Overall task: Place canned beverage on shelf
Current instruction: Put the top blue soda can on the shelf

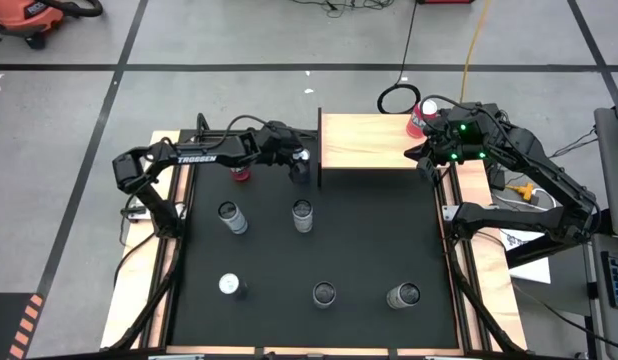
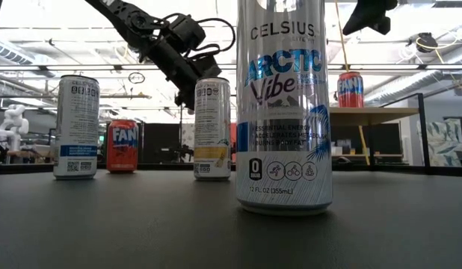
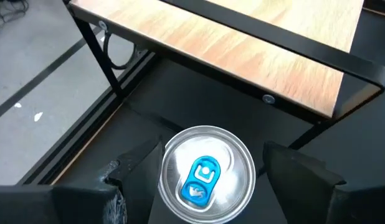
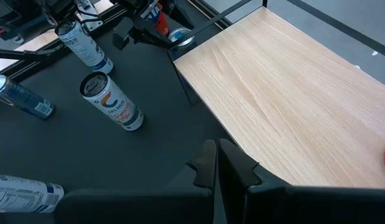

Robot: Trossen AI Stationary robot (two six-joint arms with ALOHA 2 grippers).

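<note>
Silver can (image 3: 208,175) between left gripper (image 3: 225,168) jaws, wide, seemingly not touching; right gripper (image 4: 216,163) shut, empty.

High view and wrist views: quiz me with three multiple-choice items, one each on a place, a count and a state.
1. The silver-topped can with the blue tab stands:
A. on the light wooden shelf
B. on the black tabletop mat beside the shelf
C. on the floor

2. Cans on the light wooden shelf:
A. none
B. one
C. three

3. The right gripper is:
A. shut, holding nothing
B. shut on a can
C. wide open

Answers:
1. B: the can sits on the black tabletop mat between the left gripper's spread fingers, below the shelf's edge.
2. B: only the red can stands there, at a far corner.
3. A: its fingers meet, with nothing between them.
</note>
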